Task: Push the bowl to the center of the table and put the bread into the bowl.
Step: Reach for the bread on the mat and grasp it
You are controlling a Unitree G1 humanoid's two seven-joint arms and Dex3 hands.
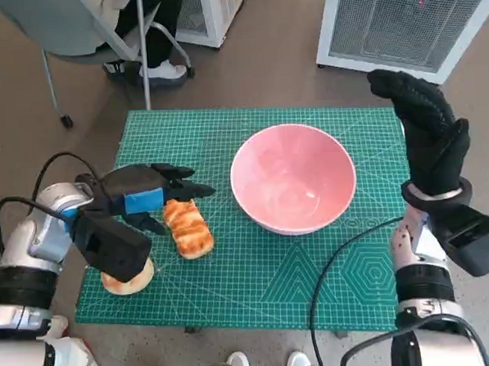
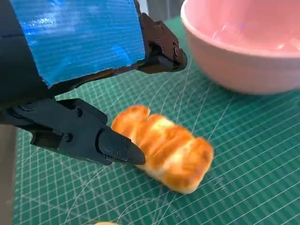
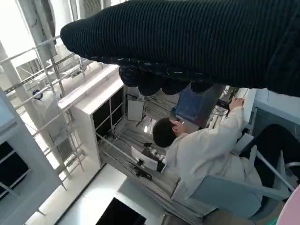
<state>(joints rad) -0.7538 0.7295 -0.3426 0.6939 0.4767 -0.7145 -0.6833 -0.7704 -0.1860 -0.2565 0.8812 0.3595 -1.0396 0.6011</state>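
While the wide pink round bowl (image 1: 293, 178) sits on the green gridded cutting mat (image 1: 257, 264) that covers the table, a little right of the mat's middle, nothing lies inside it; its smooth inner wall shows only pale glints of light. In the left wrist view the same bowl's rim (image 2: 243, 44) rises just beyond the bread.

That golden-brown plaited bread roll (image 1: 188, 227) lies flat on the mat to the left of the bowl and apart from it. Its crust is glossy, with darker orange ridges crossing paler creases, and its end looks lighter (image 2: 166, 147).

Over the bread's far-left end hangs the black left hand with blue tape on its back (image 1: 143, 196), fingers spread apart and reaching rightwards. One black fingertip (image 2: 124, 152) lies right against the bread's side, while another (image 2: 164, 51) stands above and beyond it; the hand has no hold on the bread.

Right of the bowl, past the mat's right edge, the right hand in the black knitted glove (image 1: 426, 132) is raised, fingers extended and holding nothing.

Nearer on the left, partly under the left forearm, a small round pale bun (image 1: 128, 279) rests on the mat.
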